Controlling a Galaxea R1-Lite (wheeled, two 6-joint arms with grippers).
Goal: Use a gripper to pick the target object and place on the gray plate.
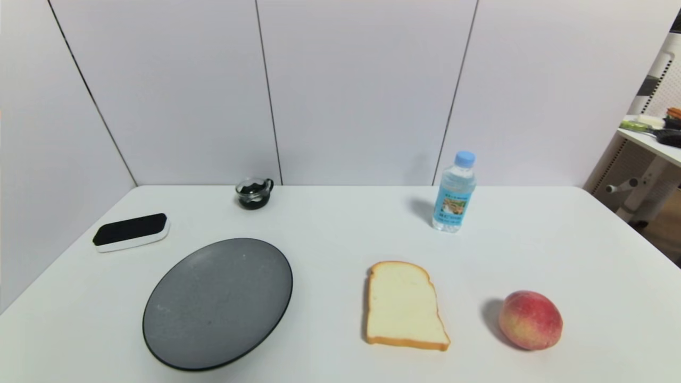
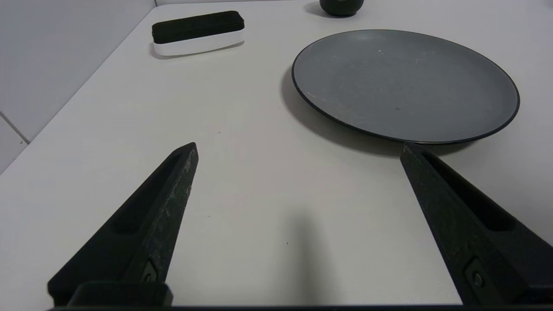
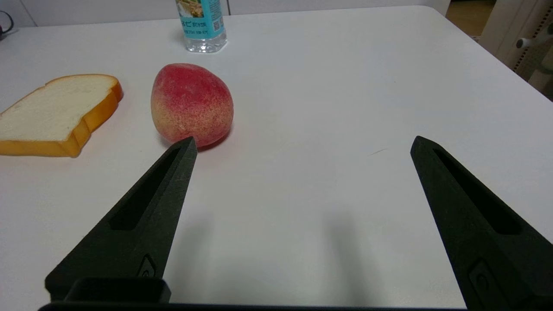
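Note:
The target object, a flat block with a black top over a white base, lies at the table's left, behind the gray plate. Both also show in the left wrist view: the block far ahead, the plate nearer. My left gripper is open and empty over bare table near the front edge, its fingers well short of the block. My right gripper is open and empty near the table's front right. Neither gripper shows in the head view.
A small glass cup with dark contents stands at the back. A water bottle, a bread slice and a peach lie to the right. The peach sits close by one right finger.

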